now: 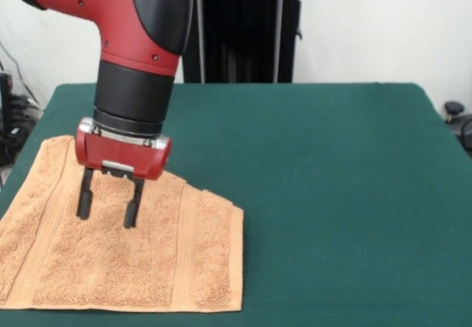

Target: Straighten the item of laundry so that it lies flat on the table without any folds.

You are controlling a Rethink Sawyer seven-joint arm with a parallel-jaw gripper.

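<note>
Towel (118, 253) is lying at the left of the green table (332, 194), w/ its left side running off the picture edge and its far right corner looking cut off at a slant, poss. folded under. Gripper (108, 212) is hanging over the towel's upper middle, fingers spread, tips well above the pile, gripping nothing.

Wall: white (383, 24), well behind the end effector.
Cables: dark tangle (15, 131) off to its left (details unclear).
Small black object: (454, 109), far right of it.
</note>
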